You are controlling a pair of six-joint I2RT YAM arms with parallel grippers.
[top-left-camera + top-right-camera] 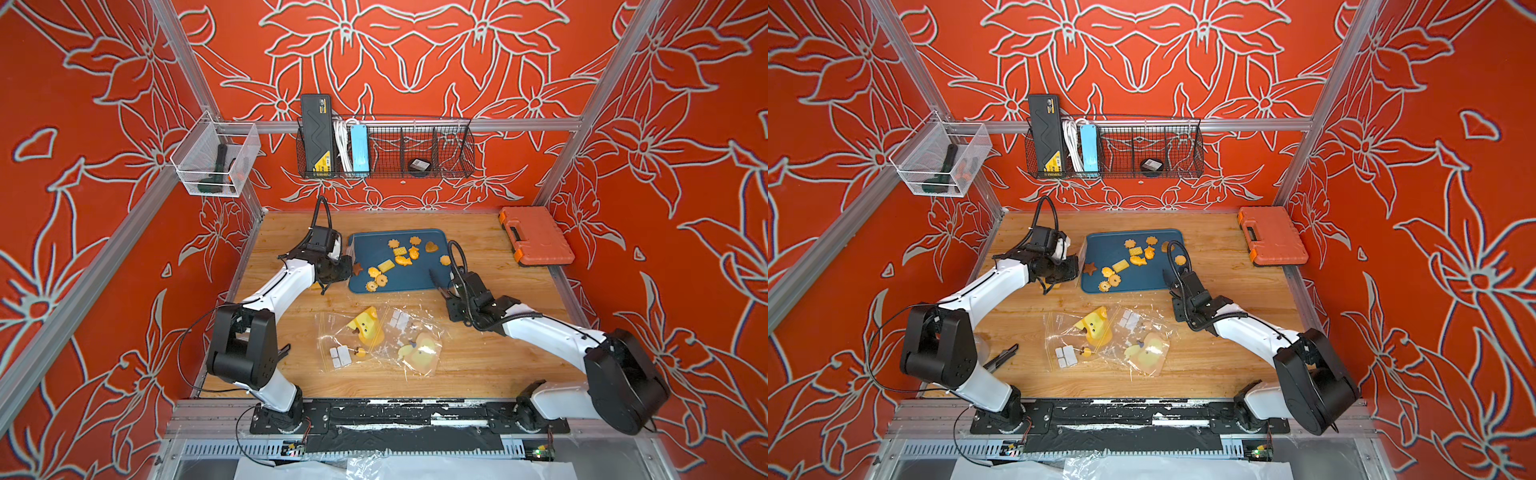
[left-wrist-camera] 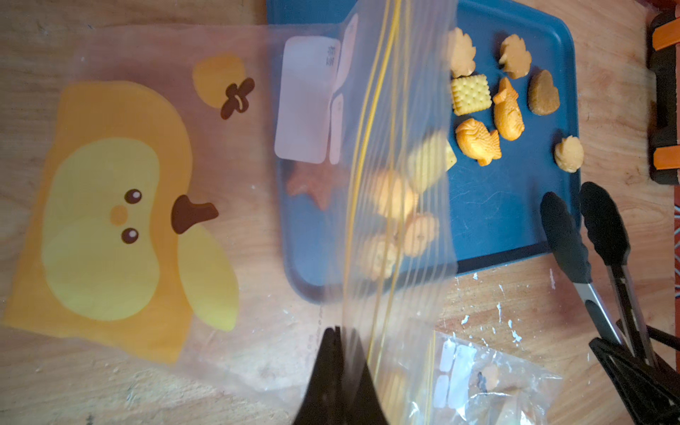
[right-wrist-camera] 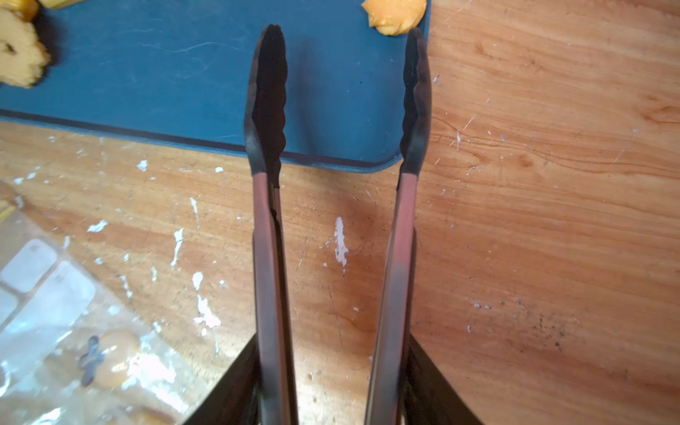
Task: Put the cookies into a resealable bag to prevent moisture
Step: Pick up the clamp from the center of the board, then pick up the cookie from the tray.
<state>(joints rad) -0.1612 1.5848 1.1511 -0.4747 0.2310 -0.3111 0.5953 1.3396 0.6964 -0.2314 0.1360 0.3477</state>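
Tabletop (image 1: 478, 365) of scratched wood, with a blue tray (image 1: 415, 280) towards its far side and two spare bags (image 1: 353, 338) lying flat near the front. We see the resealable bag (image 2: 235, 165) pinched at its zip strip by the left gripper (image 2: 338, 333), whose jaws are closed tight on the plastic. The bag hangs out over the tray's edge on the left arm's side, and we cannot tell whether its mouth is parted. The right gripper (image 3: 333, 353) is clamped on the arms of the tongs (image 3: 266, 239), whose black tips stand apart over the tray's near corner, holding nothing. The cookies (image 1: 402, 261) all lie loose on the tray; those seen through the bag in the left wrist view lie beneath it, not in it, as we judge. Nearest the tips is a swirl cookie (image 3: 393, 14), at the tray's edge; a brown star (image 1: 357, 269) lies closest to the bag.

We judge the step in hand to be the first pick. To do it well, we bring the tips down astride one cookie, clear of its neighbours, close gently so the biscuit neither cracks nor squirts out, and lift level. The left gripper should present an open mouth, steady, so that the tongs enter without dragging the film.
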